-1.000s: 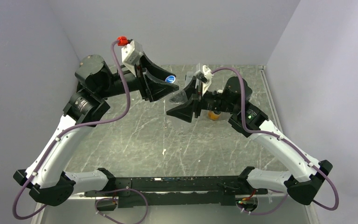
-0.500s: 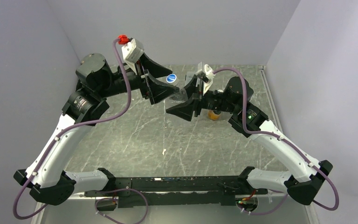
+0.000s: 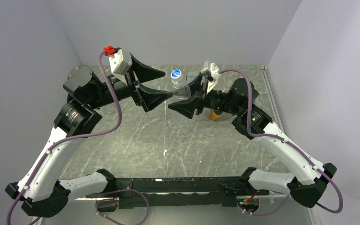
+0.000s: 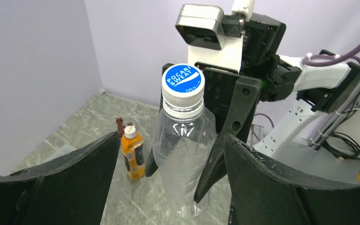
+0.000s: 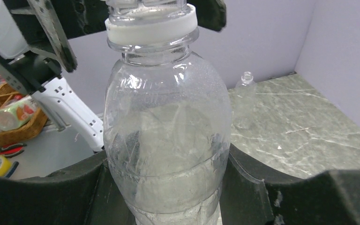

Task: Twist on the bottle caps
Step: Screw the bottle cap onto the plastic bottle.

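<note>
Over the table (image 3: 122, 140), two bottles (image 4: 183, 154), perhaps three, one blue cap (image 4: 183, 79).

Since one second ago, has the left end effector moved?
Yes. The left end effector has backed leftward, away from the fixed orange bottle, and opened, leaving the blue cap on the clear bottle.

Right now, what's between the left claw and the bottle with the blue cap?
Nothing, just air: in the left wrist view the open left claw faces the bottle with a bare gap.
</note>
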`<act>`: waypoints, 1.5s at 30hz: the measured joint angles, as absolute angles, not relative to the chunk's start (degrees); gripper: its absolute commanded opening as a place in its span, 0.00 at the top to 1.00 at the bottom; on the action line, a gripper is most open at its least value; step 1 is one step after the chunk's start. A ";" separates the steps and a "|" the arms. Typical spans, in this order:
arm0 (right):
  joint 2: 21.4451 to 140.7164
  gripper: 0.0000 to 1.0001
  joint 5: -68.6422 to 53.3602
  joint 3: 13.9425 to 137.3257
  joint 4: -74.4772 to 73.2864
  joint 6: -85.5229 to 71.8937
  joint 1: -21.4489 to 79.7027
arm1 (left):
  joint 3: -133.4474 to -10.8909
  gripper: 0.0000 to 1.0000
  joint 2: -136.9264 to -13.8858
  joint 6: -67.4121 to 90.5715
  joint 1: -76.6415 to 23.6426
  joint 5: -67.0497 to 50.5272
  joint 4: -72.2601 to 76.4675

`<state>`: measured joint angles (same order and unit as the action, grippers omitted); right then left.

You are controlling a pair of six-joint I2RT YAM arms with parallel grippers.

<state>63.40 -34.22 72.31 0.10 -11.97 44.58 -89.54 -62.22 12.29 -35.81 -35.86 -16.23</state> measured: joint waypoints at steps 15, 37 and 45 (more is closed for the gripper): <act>63.33 0.71 -20.51 72.31 0.01 -9.58 48.71 | -82.48 0.21 -61.39 13.26 -35.75 -32.01 0.27; 64.58 0.72 -6.85 72.31 -0.38 -6.79 52.56 | -82.17 0.26 -64.27 16.32 -35.70 -33.10 8.71; 65.04 0.72 -5.85 72.31 -0.40 -6.39 53.15 | -82.30 0.29 -65.32 17.26 -35.70 -33.08 8.80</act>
<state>65.04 -5.85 72.31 -0.40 -6.39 53.15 -82.30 -65.32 17.26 -35.70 -33.08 8.80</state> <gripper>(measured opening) 0.586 0.722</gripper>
